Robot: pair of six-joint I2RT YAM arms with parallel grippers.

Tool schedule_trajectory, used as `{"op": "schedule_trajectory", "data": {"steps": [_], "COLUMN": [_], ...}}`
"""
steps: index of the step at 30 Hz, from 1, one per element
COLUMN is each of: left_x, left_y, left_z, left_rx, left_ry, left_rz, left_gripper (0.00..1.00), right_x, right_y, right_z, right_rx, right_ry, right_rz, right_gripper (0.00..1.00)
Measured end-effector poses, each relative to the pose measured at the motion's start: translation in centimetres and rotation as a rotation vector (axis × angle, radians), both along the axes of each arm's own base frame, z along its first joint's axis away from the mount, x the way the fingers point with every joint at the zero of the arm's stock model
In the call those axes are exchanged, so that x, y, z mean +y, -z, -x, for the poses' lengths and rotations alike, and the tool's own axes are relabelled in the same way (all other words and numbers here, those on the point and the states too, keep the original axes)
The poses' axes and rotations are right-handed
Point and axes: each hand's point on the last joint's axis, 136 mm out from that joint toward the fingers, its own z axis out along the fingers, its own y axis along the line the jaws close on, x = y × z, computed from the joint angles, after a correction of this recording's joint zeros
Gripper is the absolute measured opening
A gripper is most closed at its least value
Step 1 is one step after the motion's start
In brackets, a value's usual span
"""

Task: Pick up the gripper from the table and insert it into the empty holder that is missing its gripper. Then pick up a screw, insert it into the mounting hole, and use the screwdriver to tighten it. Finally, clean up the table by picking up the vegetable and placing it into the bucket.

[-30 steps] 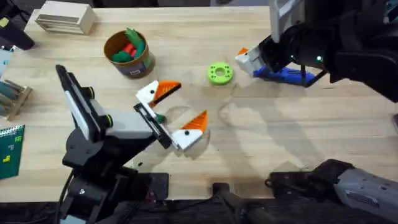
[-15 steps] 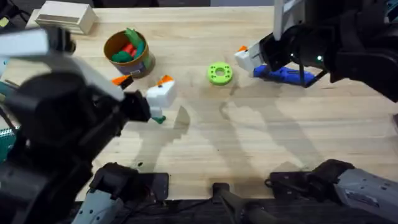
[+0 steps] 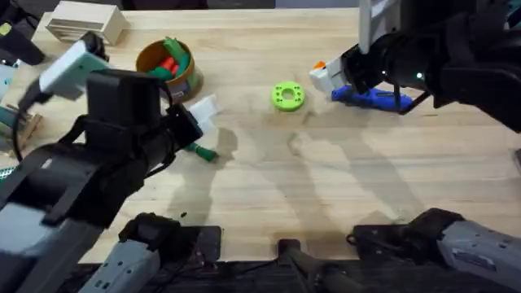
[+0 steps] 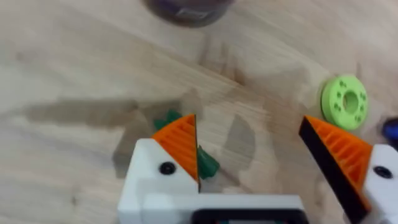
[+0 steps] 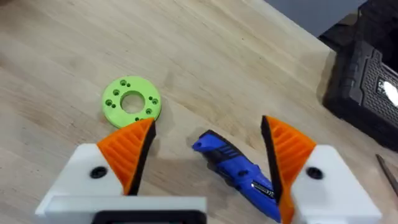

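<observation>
Wooden table (image 3: 326,195), cleanup step: left hand (image 4: 261,162), fingers apart, hovers over vegetable (image 3: 201,152) near bucket (image 3: 168,71). Right hand (image 5: 208,155), fingers spread, straddles screwdriver (image 5: 239,173) beside green ring (image 3: 286,96). Next move likely: lower, clamp vegetable.

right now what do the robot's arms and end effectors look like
Both arms are black-bodied with light grey or white link covers. Each end effector carries white angular finger brackets with a dark screw, faced with orange ribbed wedge pads: left end effector, right end effector. A small green light glows on the right arm in the overhead view.
</observation>
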Motion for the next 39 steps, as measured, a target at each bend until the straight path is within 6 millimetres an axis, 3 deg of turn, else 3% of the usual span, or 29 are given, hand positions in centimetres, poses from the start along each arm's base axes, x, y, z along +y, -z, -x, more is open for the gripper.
{"op": "schedule_trajectory", "data": {"steps": [11,12,14,16,18,20,25,26,29,34,37,39], "left_x": [0.6,1.0,1.0,1.1,1.1,1.1,1.1,1.2,1.2,1.0,0.7,0.3], "left_y": [5.5,7.2,7.6,7.8,8.0,8.1,8.4,8.7,8.8,8.1,6.0,3.6], "left_z": [0.8,0.8,0.9,1.0,1.0,1.0,1.3,1.4,1.2,0.9,-0.6,-2.5], "left_rx": [0.260,0.321,0.337,0.350,0.356,0.361,0.381,0.396,0.397,0.393,0.361,0.296], "left_ry": [-0.190,-0.227,-0.231,-0.234,-0.236,-0.237,-0.239,-0.245,-0.247,-0.244,-0.240,-0.225], "left_rz": [0.041,0.011,0.006,0.003,0.002,0.000,-0.007,-0.013,-0.014,-0.007,0.005,0.015], "left_gripper": [0.988,0.946,0.852,0.694,0.559,0.489,0.471,0.423,0.051,0.021,0.021,0.020], "right_x": [0.0,0.0,0.0,0.0,0.0,0.0,0.0,0.0,0.0,0.0,0.0,0.0], "right_y": [0.0,0.0,0.0,0.0,0.0,0.0,0.0,0.0,0.0,0.0,0.0,-0.1], "right_z": [0.0,0.0,0.0,0.0,0.0,0.0,0.0,0.0,0.0,0.0,0.0,0.0], "right_rx": [-0.004,-0.005,-0.005,-0.004,-0.005,-0.005,-0.004,-0.005,-0.005,-0.005,-0.007,-0.009], "right_ry": [-0.019,-0.024,-0.024,-0.024,-0.024,-0.024,-0.024,-0.024,-0.024,-0.024,-0.024,-0.028], "right_rz": [0.023,0.028,0.028,0.028,0.028,0.028,0.028,0.028,0.028,0.028,0.027,0.031], "right_gripper": [0.990,0.988,0.988,0.988,0.989,0.990,0.990,0.990,0.990,0.990,0.990,0.990]}}
